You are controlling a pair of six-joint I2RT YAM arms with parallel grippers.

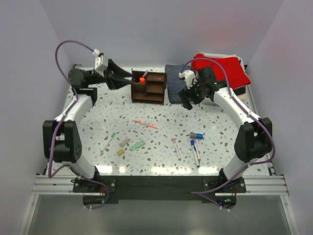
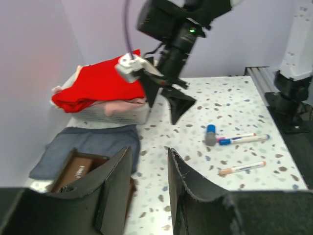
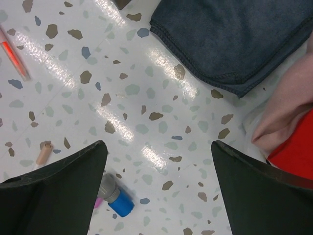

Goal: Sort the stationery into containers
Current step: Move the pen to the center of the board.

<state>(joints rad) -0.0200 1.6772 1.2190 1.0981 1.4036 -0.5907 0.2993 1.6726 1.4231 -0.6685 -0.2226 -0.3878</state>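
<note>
left claw (image 2: 149, 156) released beside wooden organizer (image 1: 155, 91), upper centre, right claw (image 3: 157, 146) spread wide, empty, upper right

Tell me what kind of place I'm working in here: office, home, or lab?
Likely a lab robot test cell, not a lived-in room: speckled tabletop, plain pale walls closing it in on three sides, aluminium mounting rail along the near edge.
</note>
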